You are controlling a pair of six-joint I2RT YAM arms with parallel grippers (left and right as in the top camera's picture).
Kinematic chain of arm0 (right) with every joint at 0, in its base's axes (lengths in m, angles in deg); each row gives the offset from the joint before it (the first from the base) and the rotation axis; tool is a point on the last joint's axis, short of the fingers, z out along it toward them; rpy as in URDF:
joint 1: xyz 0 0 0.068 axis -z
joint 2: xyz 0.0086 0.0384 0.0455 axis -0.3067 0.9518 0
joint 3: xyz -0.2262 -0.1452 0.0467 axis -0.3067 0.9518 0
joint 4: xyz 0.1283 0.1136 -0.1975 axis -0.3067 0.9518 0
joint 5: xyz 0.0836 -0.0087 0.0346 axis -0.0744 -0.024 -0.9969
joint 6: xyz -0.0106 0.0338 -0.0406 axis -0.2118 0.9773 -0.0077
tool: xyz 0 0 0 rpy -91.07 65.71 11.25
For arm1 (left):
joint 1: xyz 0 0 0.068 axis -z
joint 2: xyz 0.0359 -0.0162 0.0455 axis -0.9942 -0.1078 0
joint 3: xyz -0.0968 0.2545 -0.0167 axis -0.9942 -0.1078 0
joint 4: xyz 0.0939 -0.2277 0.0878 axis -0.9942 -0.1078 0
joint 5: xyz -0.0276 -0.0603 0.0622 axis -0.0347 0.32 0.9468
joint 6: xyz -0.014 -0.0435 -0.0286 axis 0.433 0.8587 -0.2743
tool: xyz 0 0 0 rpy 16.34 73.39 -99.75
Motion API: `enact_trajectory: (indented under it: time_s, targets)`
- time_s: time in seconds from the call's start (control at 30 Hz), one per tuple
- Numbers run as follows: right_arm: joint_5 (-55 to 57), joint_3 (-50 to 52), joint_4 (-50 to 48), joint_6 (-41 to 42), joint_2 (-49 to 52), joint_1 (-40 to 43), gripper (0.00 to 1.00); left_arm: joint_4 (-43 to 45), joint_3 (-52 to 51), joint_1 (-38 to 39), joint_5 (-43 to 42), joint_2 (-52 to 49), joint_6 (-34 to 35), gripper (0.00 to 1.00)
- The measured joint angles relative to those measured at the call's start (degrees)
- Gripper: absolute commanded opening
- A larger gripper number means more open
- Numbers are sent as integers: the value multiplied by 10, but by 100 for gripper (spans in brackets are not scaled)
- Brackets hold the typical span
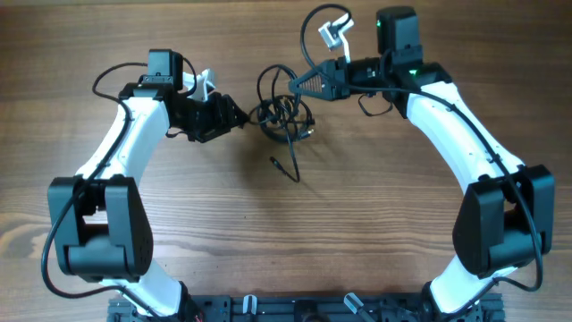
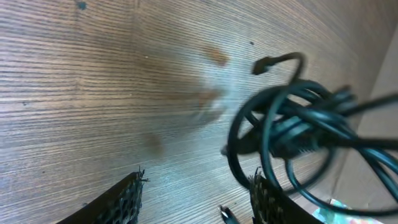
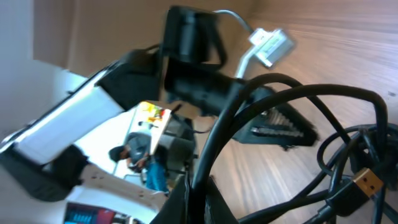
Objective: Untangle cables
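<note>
Overhead, the thin black knotted cables hang between the left tool at their nine o'clock and the nearer right tool at one. A loose tail trails towards six across the roomy brown wood-grain tabletop. Left wrist: the left tool is partly open, with the bundle at two. Right wrist: the right tool looks pinched narrow on one strand.

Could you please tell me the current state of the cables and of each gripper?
cables: tangled in a knotted bundle hanging above the table, one plug end trailing loose.
left gripper: open, right next to the bundle, gripping nothing.
right gripper: shut on a loop of the cables, which looks pulled up out of the bundle.
</note>
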Motion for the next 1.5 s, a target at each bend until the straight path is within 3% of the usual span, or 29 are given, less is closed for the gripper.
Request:
enact_trajectory:
  time_s: [0.1, 0.23, 0.33, 0.37, 0.4, 0.47, 0.73, 0.97, 1.23, 1.5]
  targets:
    - [19, 0, 24, 26, 0, 0, 6, 0, 0, 0, 2, 0, 0, 55]
    - [106, 0, 112, 26, 0, 0, 20, -7, 0, 2, 38, 0, 15, 54]
    - [184, 0, 180, 0, 0, 0, 41, -9, 0, 8, 57, 0, 22, 54]
    - [196, 0, 188, -8, 0, 0, 57, -10, 0, 9, 61, 0, 24, 54]
    - [206, 0, 193, -15, 0, 2, 65, -10, 0, 11, 63, 0, 25, 55]
    - [223, -5, 205, -21, 0, 4, 68, -10, 0, 13, 64, 0, 26, 55]
    - [456, -98, 349, -71, -16, 7, 68, -10, 0, 14, 69, 0, 26, 55]
    - [537, -154, 332, -151, -22, -11, 66, -10, 0, 14, 69, 0, 28, 55]
    - [561, -119, 347, -78, 3, -69, 68, -10, 0, 17, 69, 0, 28, 55]
    - [568, -71, 304, -27, 107, -73, 58, -9, 0, 43, 73, 0, 28, 55]
